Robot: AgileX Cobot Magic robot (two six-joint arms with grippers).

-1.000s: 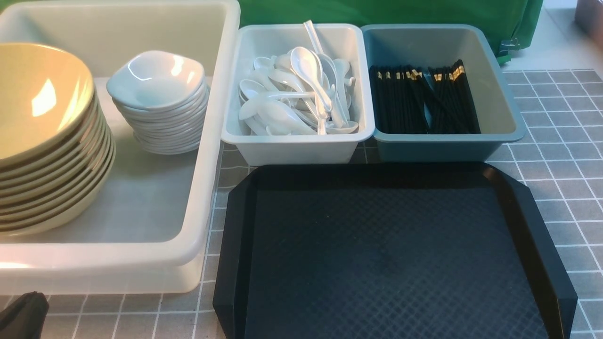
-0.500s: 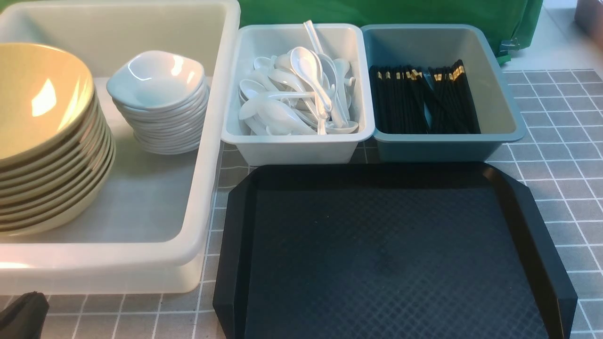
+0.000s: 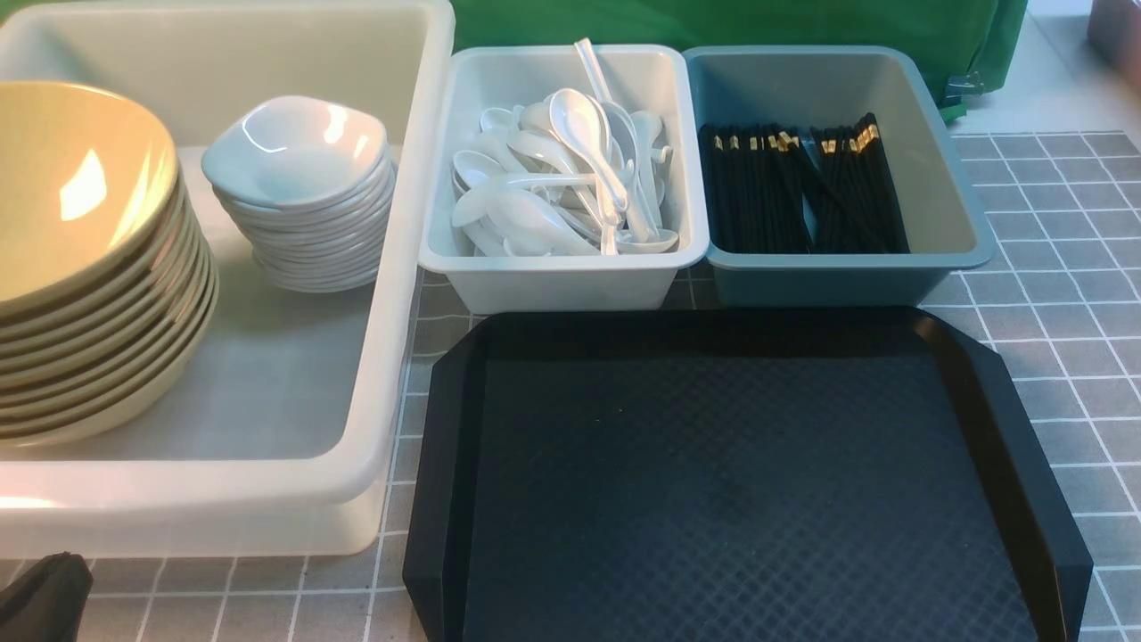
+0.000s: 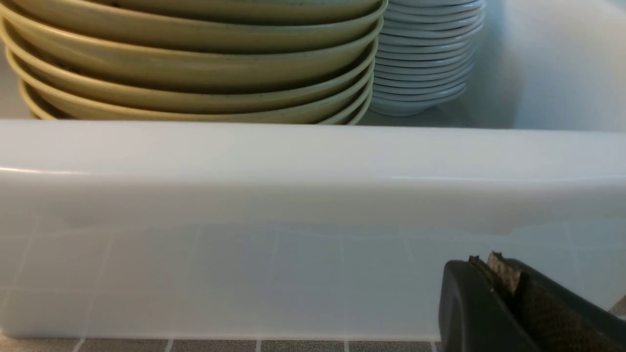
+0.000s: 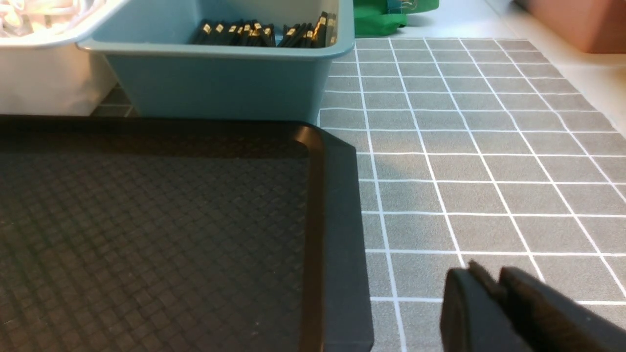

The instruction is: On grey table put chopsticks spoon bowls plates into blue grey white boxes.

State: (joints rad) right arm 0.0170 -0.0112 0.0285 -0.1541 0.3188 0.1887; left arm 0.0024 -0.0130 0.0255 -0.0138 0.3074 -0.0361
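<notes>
The big white box point(image 3: 406, 267) on the left holds a stack of yellow plates point(image 3: 80, 267) and a stack of white bowls point(image 3: 303, 192). White spoons point(image 3: 570, 178) fill the grey box point(image 3: 562, 281). Black chopsticks point(image 3: 802, 187) lie in the blue box point(image 3: 847, 281). My left gripper point(image 4: 484, 259) is shut and empty, low in front of the white box's near wall point(image 4: 293, 195); in the front view it shows as a dark tip point(image 3: 45, 593). My right gripper point(image 5: 489, 274) hovers over the grey table point(image 5: 464, 171) beside the tray, its jaws slightly parted and empty.
A black tray point(image 3: 740, 481) lies in front of the two small boxes with nothing on it; its right rim point(image 5: 337, 234) is just beside my right gripper. A green cloth point(image 3: 713, 22) sits behind the boxes.
</notes>
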